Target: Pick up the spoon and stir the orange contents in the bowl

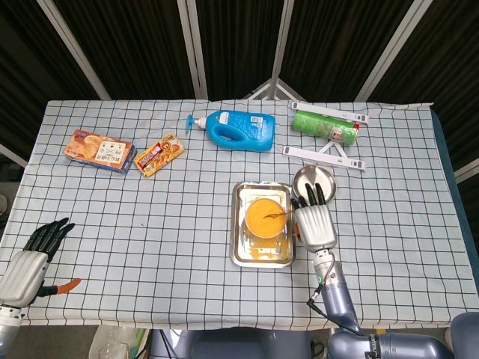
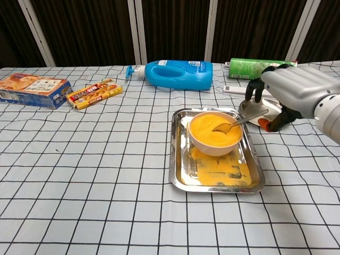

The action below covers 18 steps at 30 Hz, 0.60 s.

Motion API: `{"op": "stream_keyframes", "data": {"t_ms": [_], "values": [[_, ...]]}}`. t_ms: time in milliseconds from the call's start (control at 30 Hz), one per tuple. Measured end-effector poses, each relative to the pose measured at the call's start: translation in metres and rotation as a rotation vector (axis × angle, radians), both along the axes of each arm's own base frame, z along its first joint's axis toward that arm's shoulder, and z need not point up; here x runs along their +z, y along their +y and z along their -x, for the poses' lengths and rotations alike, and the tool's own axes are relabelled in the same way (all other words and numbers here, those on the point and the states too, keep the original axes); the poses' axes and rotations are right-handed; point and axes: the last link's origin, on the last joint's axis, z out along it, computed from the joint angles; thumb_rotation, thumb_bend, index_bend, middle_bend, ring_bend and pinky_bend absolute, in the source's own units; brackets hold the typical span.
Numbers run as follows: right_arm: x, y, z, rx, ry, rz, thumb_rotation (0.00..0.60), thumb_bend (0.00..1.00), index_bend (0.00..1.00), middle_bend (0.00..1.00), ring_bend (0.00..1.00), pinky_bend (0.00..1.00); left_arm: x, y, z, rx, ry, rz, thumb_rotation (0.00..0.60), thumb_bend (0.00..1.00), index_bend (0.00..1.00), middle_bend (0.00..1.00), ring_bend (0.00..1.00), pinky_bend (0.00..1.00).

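Spoon (image 2: 234, 124) rests in the bowl (image 2: 215, 134), handle toward the right hand (image 2: 289, 90), which hovers open beside it, ready to grasp.

It looked like a robot test room, not a home. The bench (image 1: 187, 194) wore a checked cloth, and black curtains (image 1: 232, 45) hung on metal poles behind it. Shop goods lay far past the fingers (image 1: 313, 196): a blue soap bottle (image 1: 238, 129) and snack boxes (image 1: 99, 150).

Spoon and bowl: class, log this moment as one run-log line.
spoon: resting in bowl, not held | right hand: beside handle, fingers apart | left hand: idle at table edge
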Motion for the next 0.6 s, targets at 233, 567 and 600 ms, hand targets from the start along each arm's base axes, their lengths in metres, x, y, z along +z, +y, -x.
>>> {"op": "stream_keyframes", "data": {"t_ms": [233, 567, 600], "values": [[-0.003, -0.01, 0.003, 0.054, 0.066, 0.007, 0.6, 0.44, 0.38, 0.34, 0.07, 0.0, 0.0, 0.001, 0.0, 0.004, -0.002, 0.002, 0.6, 0.0, 0.0, 0.0, 0.0, 0.0], [-0.009, -0.019, 0.01, 0.041, 0.082, -0.002, 0.6, 0.44, 0.43, 0.36, 0.07, 0.0, -0.001, 0.001, 0.0, 0.008, -0.004, 0.006, 0.6, 0.0, 0.0, 0.0, 0.0, 0.0], [-0.01, -0.019, 0.011, 0.039, 0.082, -0.003, 0.6, 0.44, 0.43, 0.36, 0.07, 0.0, -0.001, 0.001, 0.0, 0.008, -0.004, 0.006, 0.6, 0.0, 0.0, 0.0, 0.0, 0.0]]}}
